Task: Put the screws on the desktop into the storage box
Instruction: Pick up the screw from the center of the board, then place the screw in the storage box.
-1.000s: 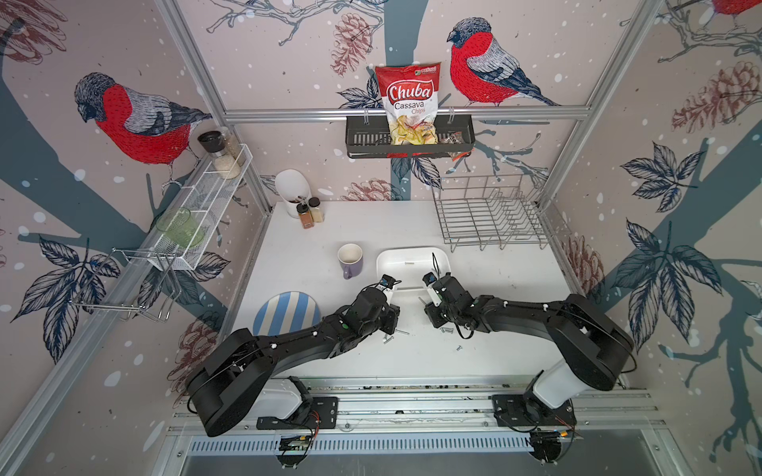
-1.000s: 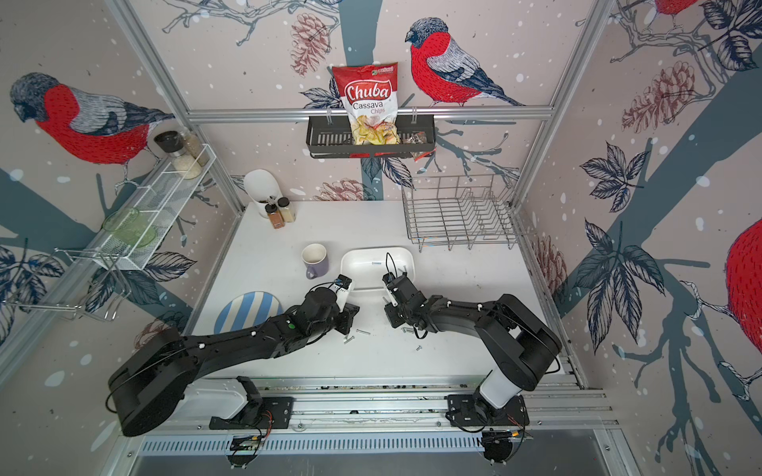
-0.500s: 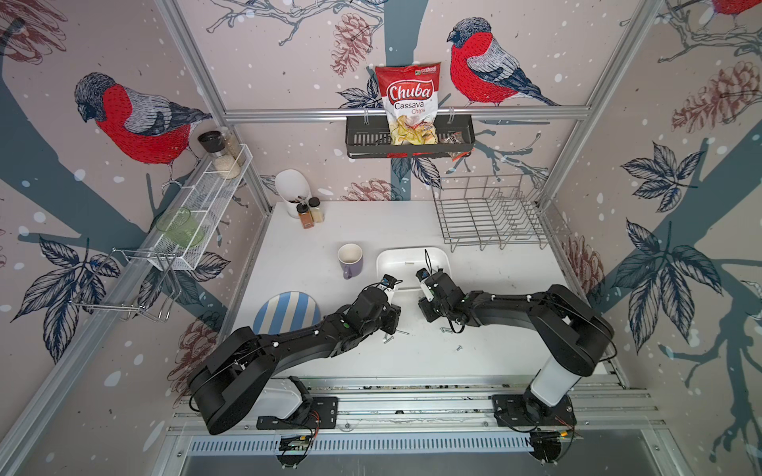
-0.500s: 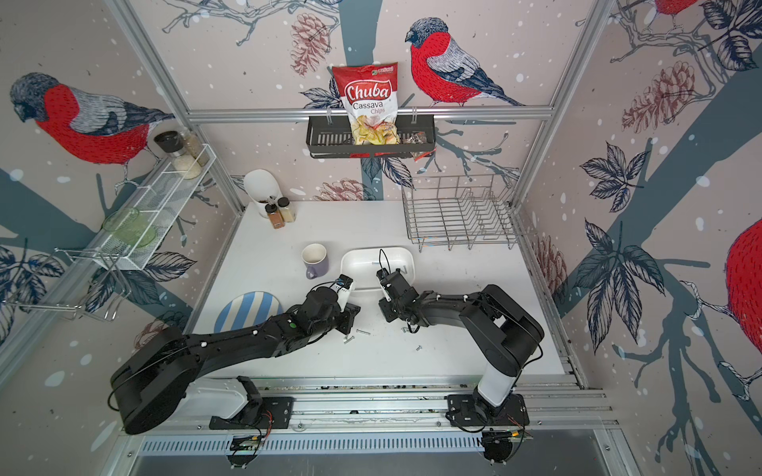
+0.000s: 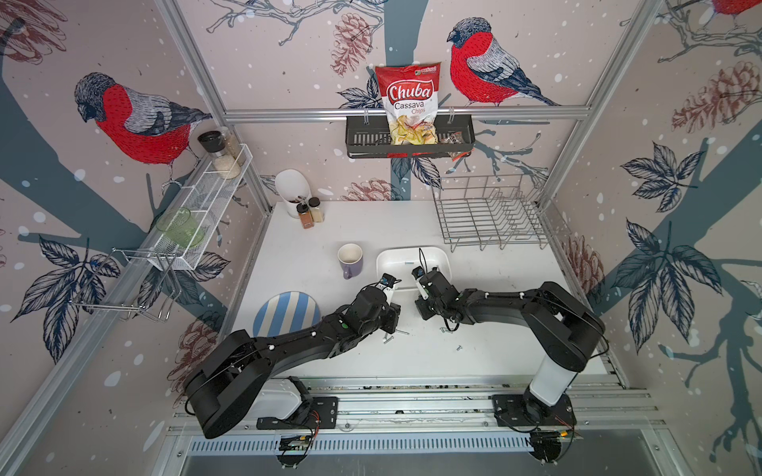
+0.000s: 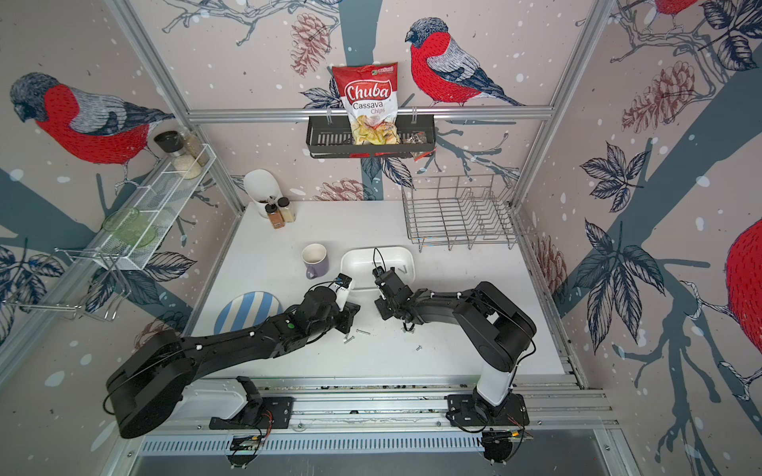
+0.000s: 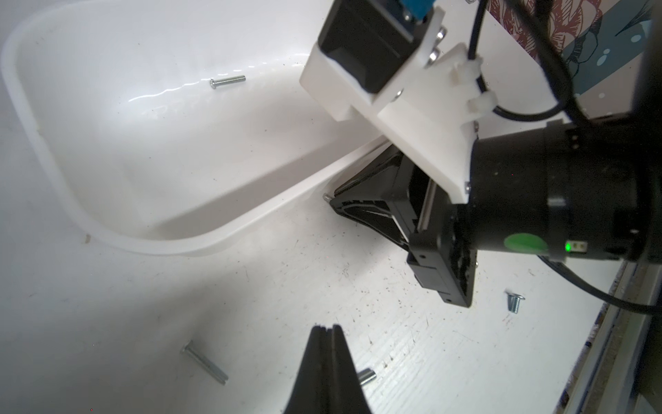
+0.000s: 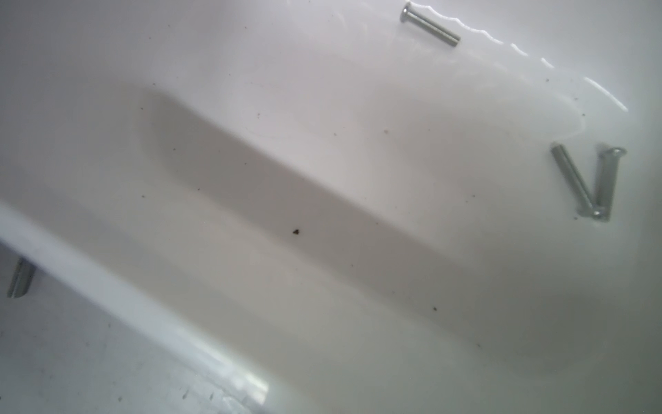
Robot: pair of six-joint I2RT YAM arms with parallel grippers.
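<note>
Left jaws pressed together, nothing between them, beside loose screws on the counter. Right jaws pressed together at the near rim of the storage box; grip on anything undetermined. Three screws lie inside.

**2 black robot arms with white fittings**

1 left arm: glossy black rounded links, small white dots at the joints, 1 green dot near the wrist, white base housing.
1 right arm: matching black links, white base column, black mounting plate.
Right wrist fittings: white camera bracket with silver screw heads, 2 white cable ties, black cable, round green sticker, lit green LED.
1 left gripper: black tapering fingers.
1 right gripper: black, triangular, open-ribbed.
</note>
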